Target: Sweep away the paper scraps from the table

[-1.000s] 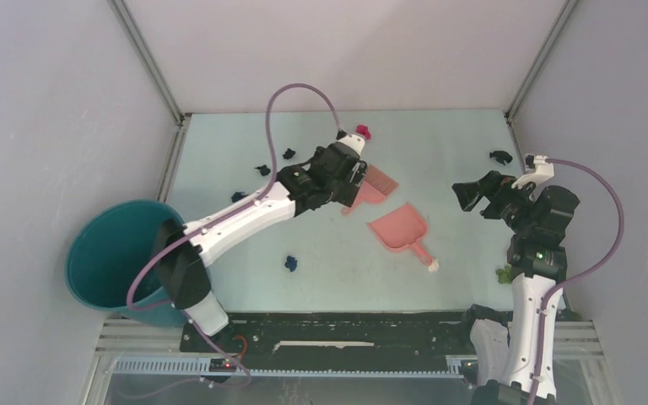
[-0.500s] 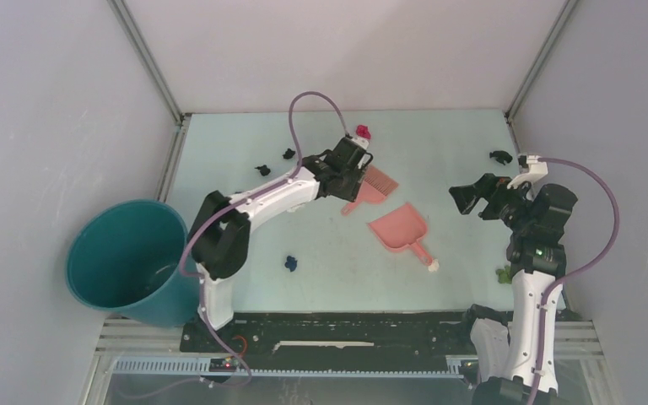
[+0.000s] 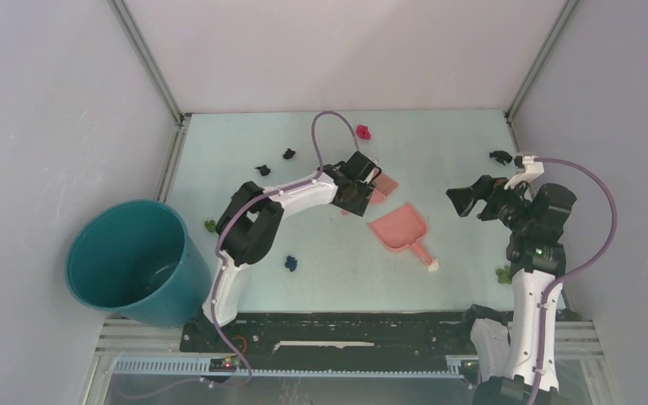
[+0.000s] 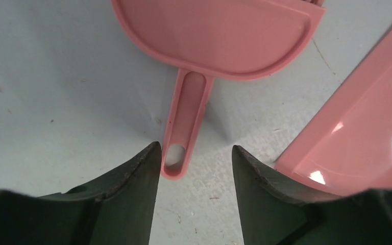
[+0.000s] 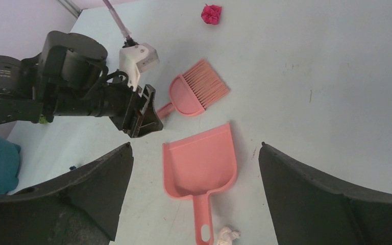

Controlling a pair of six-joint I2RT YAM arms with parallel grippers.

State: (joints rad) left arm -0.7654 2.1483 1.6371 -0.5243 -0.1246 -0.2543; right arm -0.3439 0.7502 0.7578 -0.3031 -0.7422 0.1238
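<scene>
Paper scraps lie scattered on the table (image 3: 321, 278): a magenta one (image 3: 362, 132) at the back, black ones (image 3: 288, 153) (image 3: 262, 170) (image 3: 499, 156), a dark blue one (image 3: 290, 263), green ones (image 3: 210, 225) (image 3: 503, 274) and a white one (image 3: 432, 267) by the dustpan's handle. My left gripper (image 3: 356, 191) (image 4: 194, 149) is low over the table, open, with the end of the pink brush's handle (image 4: 176, 163) between its fingers, close to the left one. My right gripper (image 3: 464, 196) (image 5: 195, 144) hangs wide open over the bare table to the right of the pink dustpan (image 5: 201, 163), holding nothing.
The pink brush (image 3: 380, 181) (image 5: 199, 92) lies just behind the dustpan (image 3: 401, 228) (image 4: 357, 138) mid-table. A teal bucket (image 3: 126, 261) stands off the table's near left corner. Grey walls and metal rails enclose the table on three sides.
The left arm folded and reached right, bringing its gripper down at the brush's handle end with narrower jaws. A green scraps at the left came into view. The right arm barely moved.
</scene>
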